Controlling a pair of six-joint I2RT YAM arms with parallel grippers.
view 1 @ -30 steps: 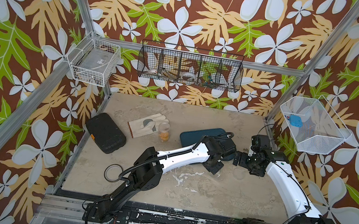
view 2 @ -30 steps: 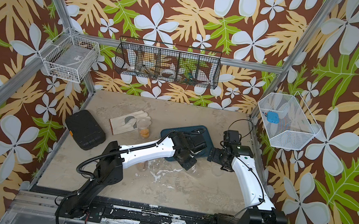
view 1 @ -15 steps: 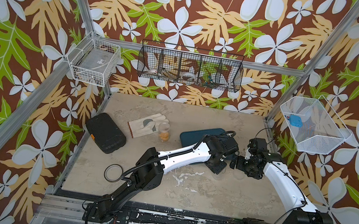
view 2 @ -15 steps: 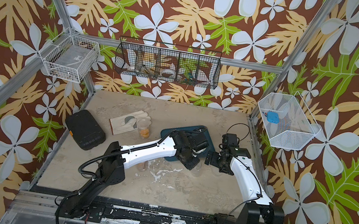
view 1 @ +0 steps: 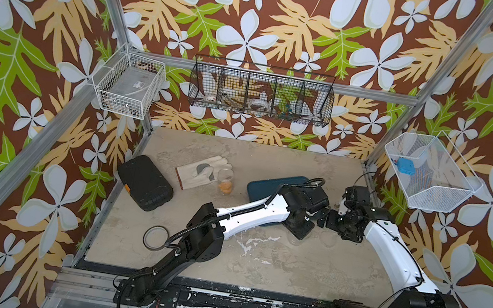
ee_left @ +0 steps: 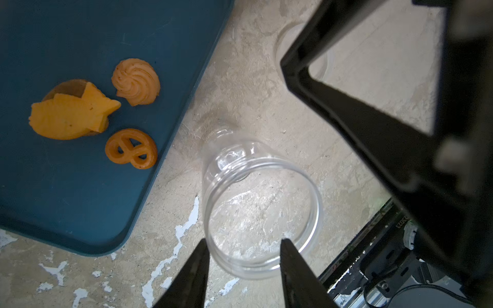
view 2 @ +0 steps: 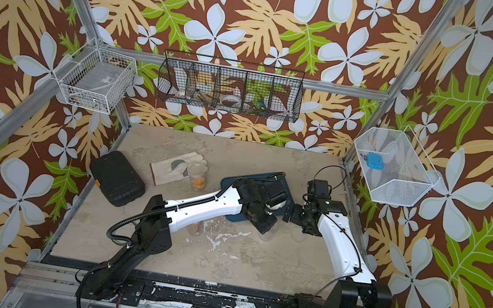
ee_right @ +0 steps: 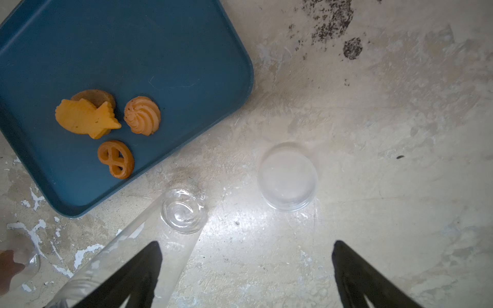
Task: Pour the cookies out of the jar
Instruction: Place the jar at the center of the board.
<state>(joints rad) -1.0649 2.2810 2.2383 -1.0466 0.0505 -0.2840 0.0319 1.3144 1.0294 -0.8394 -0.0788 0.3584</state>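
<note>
Beige table (ee_right: 373, 106): cookies (ee_right: 141, 116) on blue tray (ee_right: 160, 40), empty jar (ee_left: 261, 208) upright beside; left gripper (ee_left: 244, 241) and right gripper (ee_right: 246, 242) open.

The jar (ee_left: 261, 202) and the lid (ee_right: 288, 177) look like clear, glossy plastic. The blue tray (ee_right: 160, 53) is smooth and matt. The cookies (ee_right: 142, 116) look matt and ridged. The counter (ee_right: 373, 133) is rough, mottled, with chipped white patches.

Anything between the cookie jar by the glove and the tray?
Nothing visible. The jar stands beside the glove, and only a strip of bare table separates it from the tray.
</note>
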